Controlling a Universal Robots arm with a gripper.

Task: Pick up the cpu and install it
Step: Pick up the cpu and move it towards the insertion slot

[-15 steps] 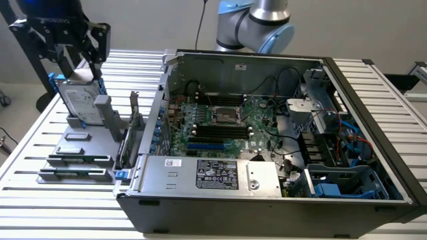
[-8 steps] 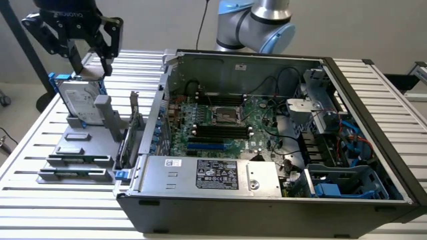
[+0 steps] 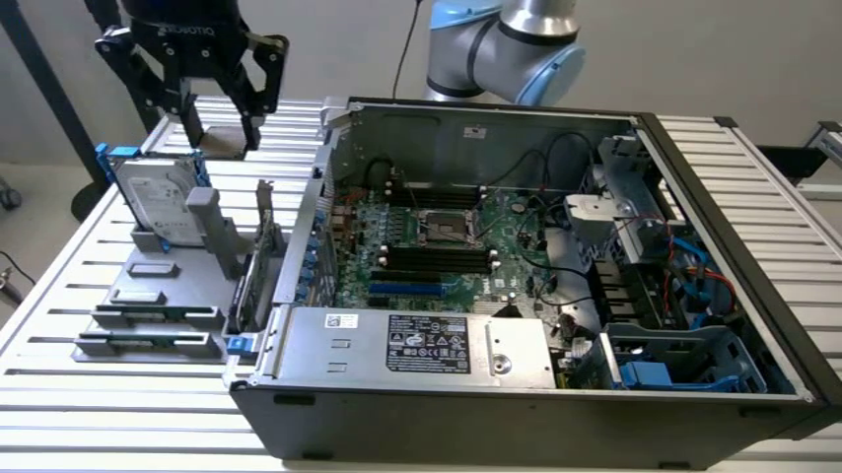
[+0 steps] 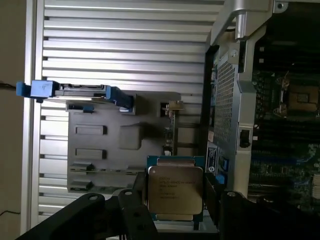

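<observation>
One cpu (image 4: 175, 192) sat clamped between the two fingers of the gripper (image 3: 221, 130), which gripped it by opposite edges with the jaws fairly wide. In the wrist view its dull silver printed top faced the camera. It looked nearly square, so no long axis stood out. The gripper hung at the upper left of the exterior view, above the one hard drive (image 3: 156, 202) standing upright in its blue frame on the single grey fixture (image 3: 172, 286). One open computer case (image 3: 460, 123) lay towards the exterior view's right, with one bare socket (image 3: 445, 229) on its board.
</observation>
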